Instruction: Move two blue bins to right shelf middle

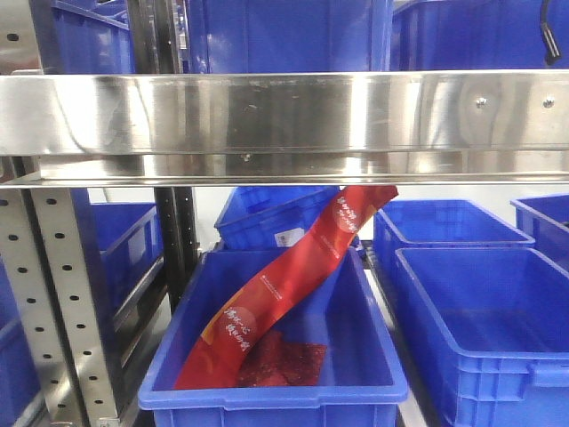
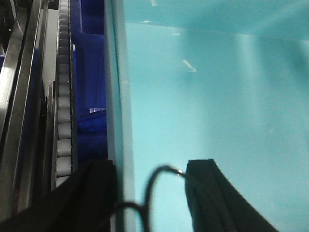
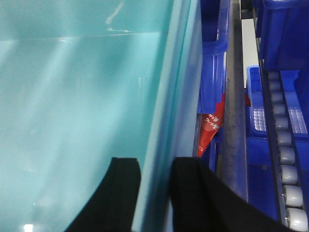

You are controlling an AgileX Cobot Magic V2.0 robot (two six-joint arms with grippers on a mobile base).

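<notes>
Each wrist view looks straight down along a bin wall. The left gripper [image 2: 149, 193] has its jaws apart, one dark finger on each side of the left wall of a pale blue bin [image 2: 217, 96]; whether they press the wall cannot be told. The right gripper [image 3: 154, 193] straddles that bin's right wall the same way, its fingers [image 3: 120, 193] close against the plastic. Two roller tracks [image 2: 64, 96] show, one beside each wall.

In the front view a steel shelf beam [image 1: 284, 111] crosses the frame. Below it about six more blue bins sit; the nearest bin [image 1: 267, 391] holds a long red packet [image 1: 293, 276] leaning against its back rim.
</notes>
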